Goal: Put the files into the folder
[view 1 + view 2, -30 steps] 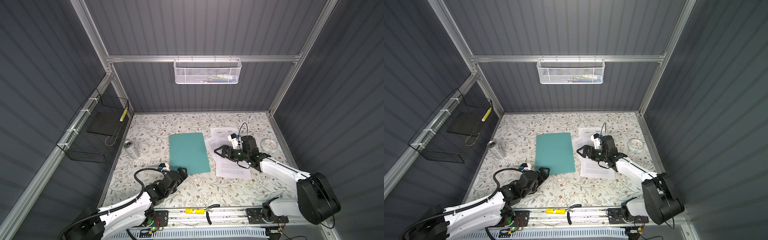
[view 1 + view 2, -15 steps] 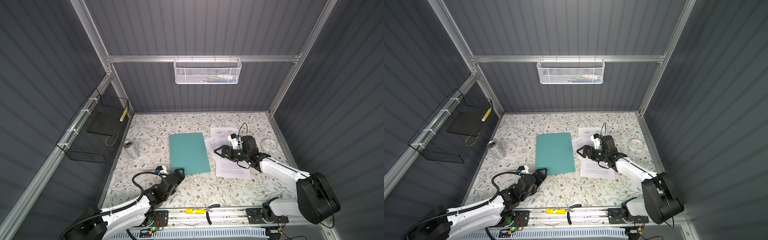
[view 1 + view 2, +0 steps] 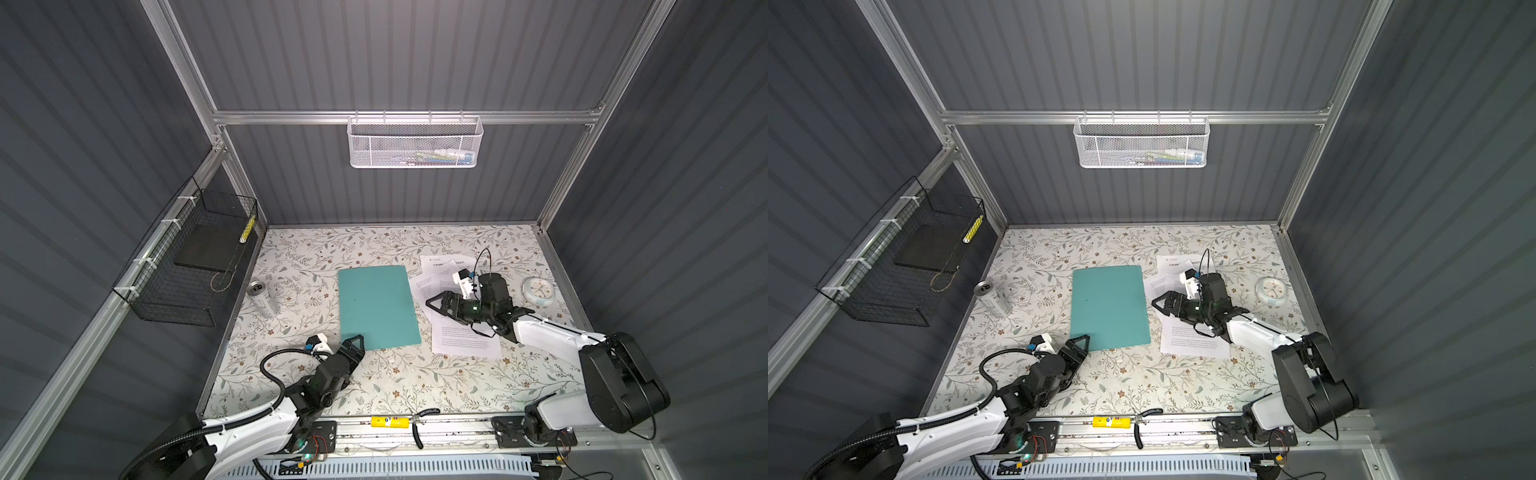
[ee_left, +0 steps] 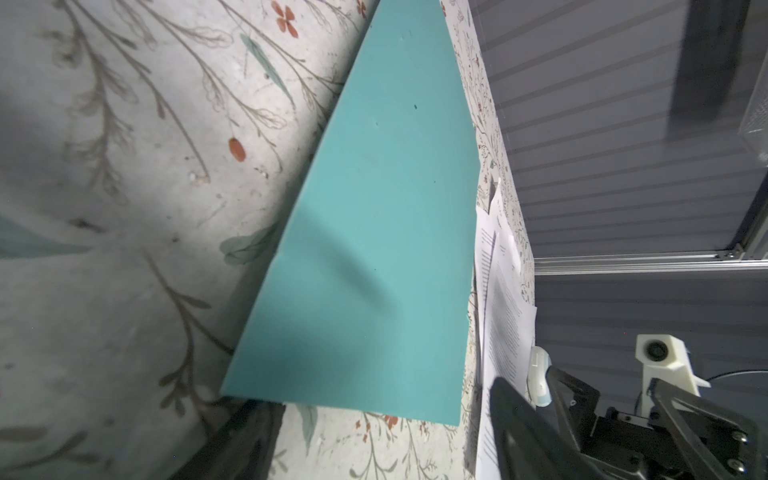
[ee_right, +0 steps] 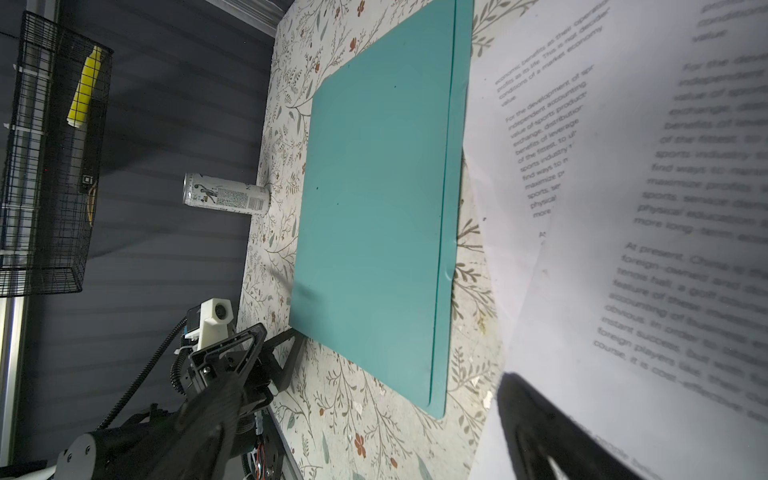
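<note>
Folder (image 3: 376, 307) lies flat and closed in the middle of the floral table cover (image 3: 415, 386), one short edge toward the arm bases; both top views agree. From the right wrist camera the folder (image 5: 374, 208) shows its top leaf a little narrower than the bottom one, leaving a thin strip of the lower leaf bare along the side facing the papers

Files (image 3: 461, 336): a few white printed sheets, fanned and overlapping, on the cover just beside the folder's right edge and outside it. The farthest sheet carries a heading. In the right wrist view the files (image 5: 540, 124) read sharp near the folder and blur closer in

Left gripper (image 3: 353, 343) sits low at the folder's near left corner, rolled on its side. Fingers apart with a fair gap, not closed on anything. Seen from the right wrist, the left gripper (image 5: 272, 345) has one finger (image 5: 293, 353) meeting the corner's edge; touching or slipped beneath, cannot tell

Right gripper (image 3: 434, 302) is over the files, tips pointing at the folder's right edge and just short of it. Fingers spread wide. They are well clear of the paper

Around: drink can (image 3: 262, 296) upright, left of the folder near the table's left side; small round clock (image 3: 537, 291) right of the files; black wire basket (image 3: 183, 270) on the left wall with a black slab (image 3: 208, 249) inside; white mesh basket (image 3: 415, 143) on the back rail
</note>
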Available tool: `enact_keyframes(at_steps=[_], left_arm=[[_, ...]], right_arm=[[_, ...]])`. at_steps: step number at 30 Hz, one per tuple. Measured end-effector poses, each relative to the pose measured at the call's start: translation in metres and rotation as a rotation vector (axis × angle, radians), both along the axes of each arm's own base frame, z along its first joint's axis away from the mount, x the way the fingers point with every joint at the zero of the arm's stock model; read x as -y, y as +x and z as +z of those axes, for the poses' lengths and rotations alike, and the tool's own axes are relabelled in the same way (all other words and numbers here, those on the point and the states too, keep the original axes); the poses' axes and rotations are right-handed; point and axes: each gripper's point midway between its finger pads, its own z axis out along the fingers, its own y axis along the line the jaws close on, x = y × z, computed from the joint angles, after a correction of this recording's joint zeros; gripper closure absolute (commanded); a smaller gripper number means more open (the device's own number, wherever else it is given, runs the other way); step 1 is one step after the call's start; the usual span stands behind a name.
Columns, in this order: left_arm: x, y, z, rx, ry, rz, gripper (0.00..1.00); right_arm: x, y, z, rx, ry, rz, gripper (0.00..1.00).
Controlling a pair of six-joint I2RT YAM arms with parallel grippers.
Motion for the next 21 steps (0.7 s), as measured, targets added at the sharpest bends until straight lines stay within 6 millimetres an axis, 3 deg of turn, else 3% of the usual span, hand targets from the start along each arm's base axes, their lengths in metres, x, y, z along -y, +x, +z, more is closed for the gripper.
enact_keyframes(at_steps=[21], left_arm=[[-0.0054,0.0103,0.0020,0.045,0.027,0.057,0.26]], right_arm=[[-0.0030,0.0048,-0.0056,-0.008,0.014,-0.003,0.03]])
